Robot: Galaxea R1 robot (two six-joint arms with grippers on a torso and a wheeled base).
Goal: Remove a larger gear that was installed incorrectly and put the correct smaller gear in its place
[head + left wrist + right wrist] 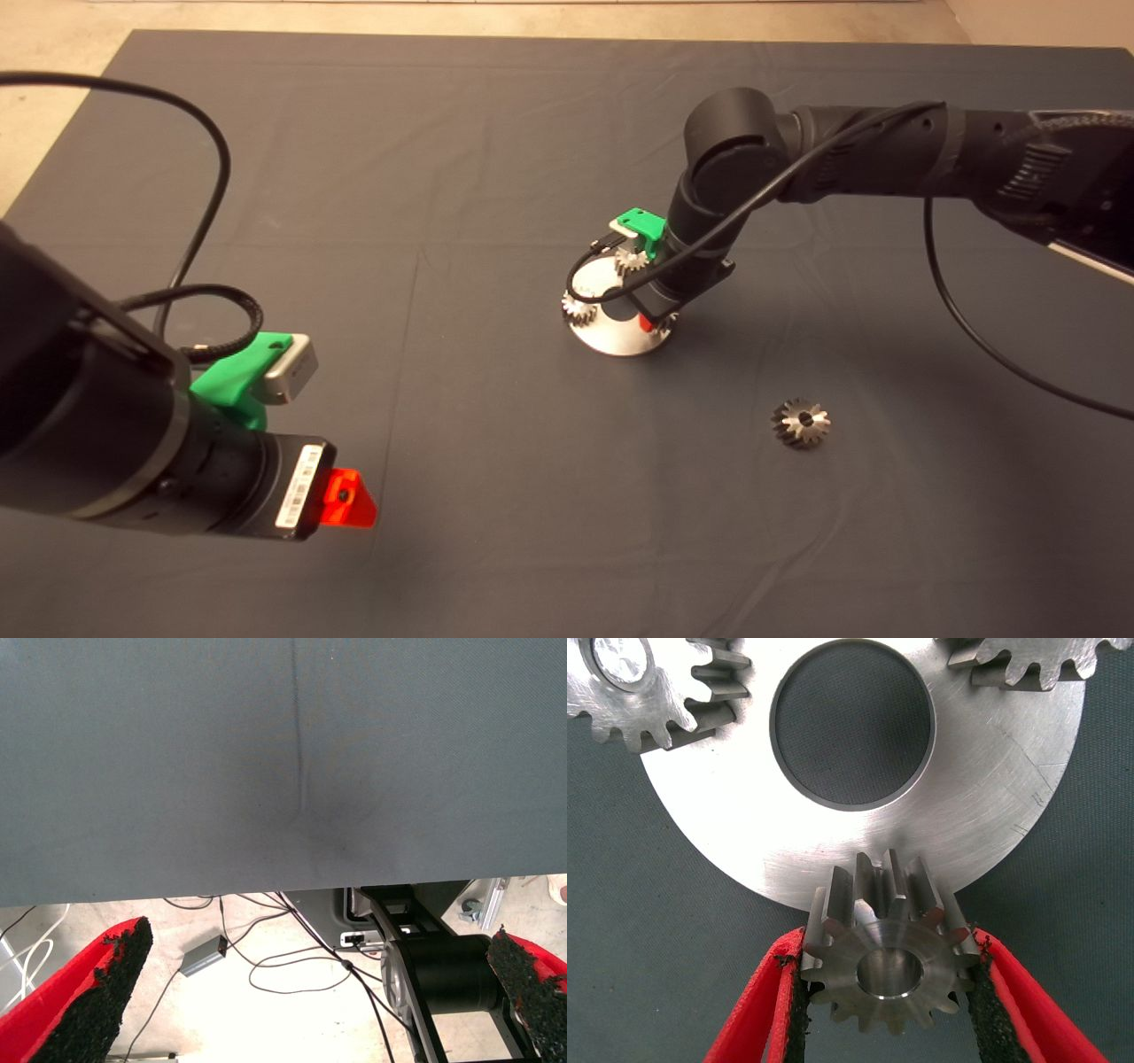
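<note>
Mat of dark cloth covers the counter, and a round silver plate with a central hole sits near its middle and serves as the landmark. Nearest the camera, well left of the plate and low at the mat's edge, the left end effector hangs idle with its red fingers spread wide apart, gripping nothing; beyond the mat's edge its wrist view shows floor, cables and a small grey box. To the right of the plate and nearer the camera, well apart from it, the larger gear lies flat on the mat, shiny and cone-shaped. At the plate's near rim, the right end effector is clenched on the smaller gear, pads pressing its teeth from both sides, with the gear over the plate's edge. Farther across the plate, two paler small gears stand at its rim, either side of the central hole.
</note>
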